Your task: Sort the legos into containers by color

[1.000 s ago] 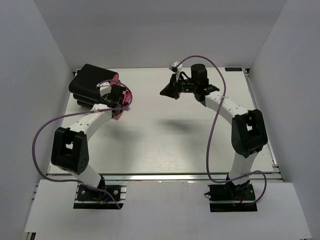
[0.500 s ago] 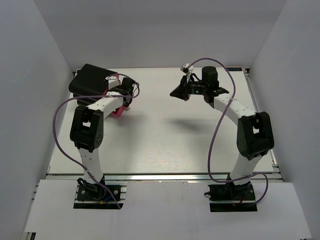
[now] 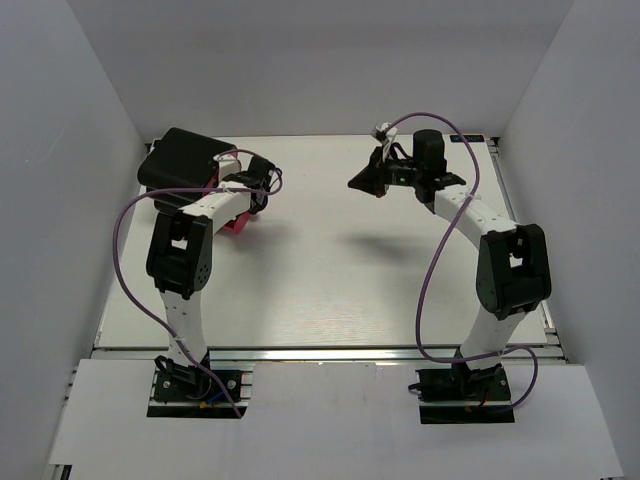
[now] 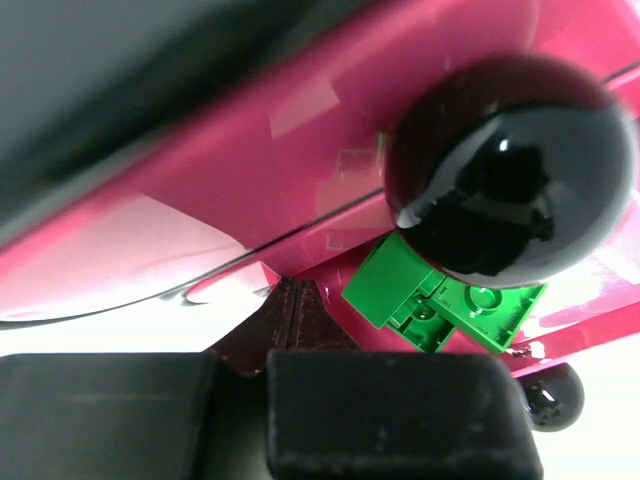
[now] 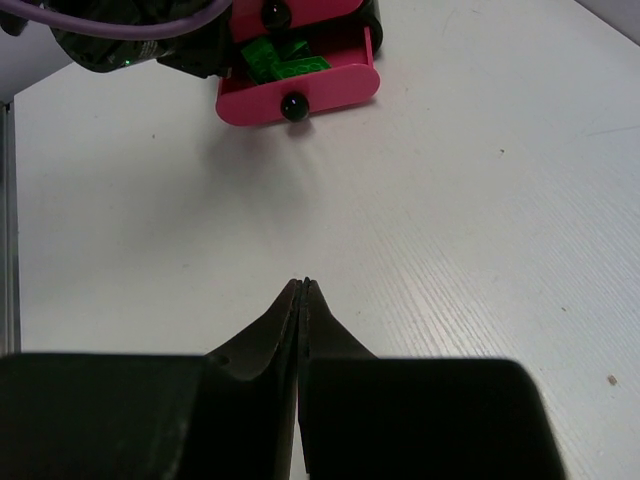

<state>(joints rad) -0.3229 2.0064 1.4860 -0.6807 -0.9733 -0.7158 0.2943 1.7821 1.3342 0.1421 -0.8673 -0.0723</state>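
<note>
Upper left: left gripper (image 4: 290, 288), shut and empty, swung in closer to open drawer (image 5: 335, 95) of green legos (image 4: 400, 285). Upper right: right gripper (image 5: 302, 284) shut, empty. Likely pushing drawer closed.

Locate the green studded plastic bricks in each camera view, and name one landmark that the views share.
Top external: not in it; the left arm hides the inside of the open magenta-pink plastic drawer.
Left wrist: the green studded plastic bricks lie right of centre, below the large black round knob.
Right wrist: bricks at the top, left of centre, in that drawer.
Shared landmark: the drawer's small black round knob, in both wrist views.
</note>
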